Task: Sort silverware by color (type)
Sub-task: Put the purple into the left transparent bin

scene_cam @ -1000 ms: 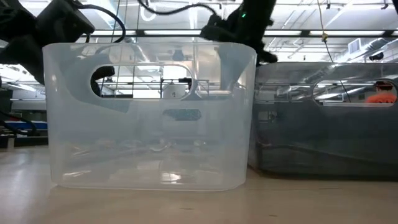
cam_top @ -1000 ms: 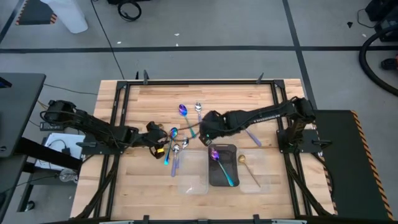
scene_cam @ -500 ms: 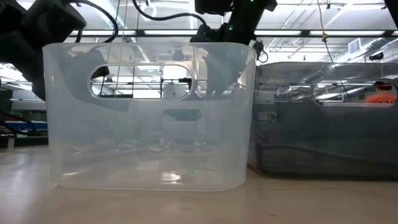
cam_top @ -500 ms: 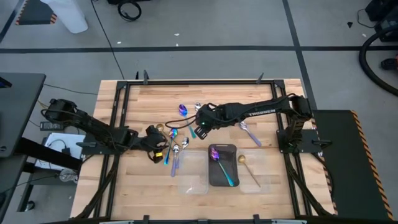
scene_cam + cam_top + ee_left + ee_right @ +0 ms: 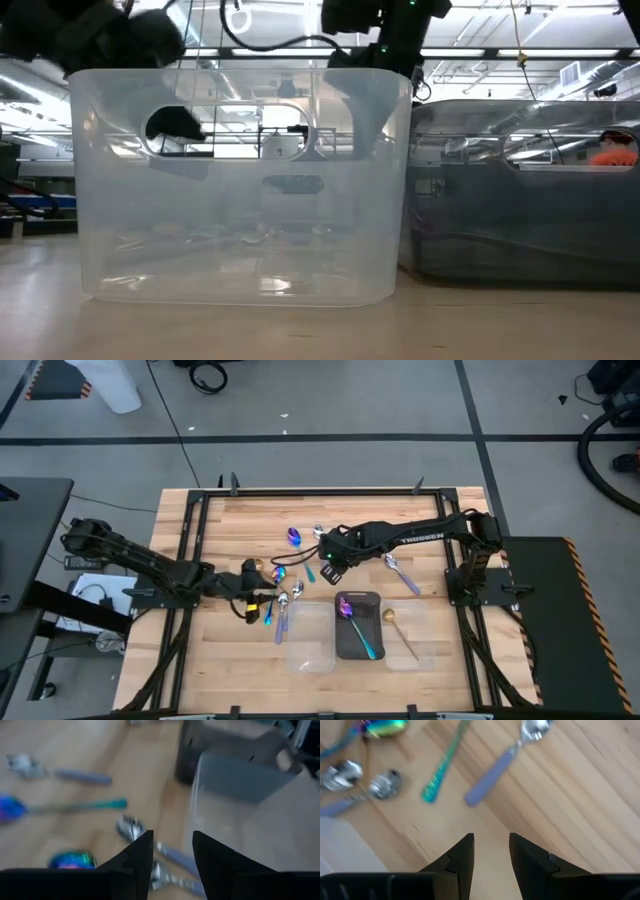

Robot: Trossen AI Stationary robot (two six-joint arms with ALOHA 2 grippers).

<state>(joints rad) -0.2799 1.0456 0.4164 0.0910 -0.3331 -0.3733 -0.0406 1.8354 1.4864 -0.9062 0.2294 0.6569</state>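
Loose spoons lie flat on the wooden table (image 5: 230, 520). A purple-blue one (image 5: 293, 537) and a silver one (image 5: 319, 532) lie farthest. A blue one with a teal handle (image 5: 281, 573) lies mid-table, and two silver ones with lavender handles (image 5: 284, 602) lie nearer. Another silver one (image 5: 400, 571) lies to the right. My left gripper (image 5: 258, 592) is open and empty just left of the two silver spoons (image 5: 131, 828). My right gripper (image 5: 328, 570) is open and empty above the table, near the teal handle (image 5: 441, 770).
Three trays stand side by side near the front edge. A clear one (image 5: 310, 646) is on the left. A dark one (image 5: 372, 622) holds a purple-blue spoon (image 5: 347, 608). A clear one (image 5: 402, 650) holds a gold spoon (image 5: 390, 618). A gold spoon (image 5: 257, 566) lies by my left gripper.
My right gripper has swung from beside the dark tray's far end a little toward the table's far left, over the loose spoons, then drifted back slightly. It has stayed open.
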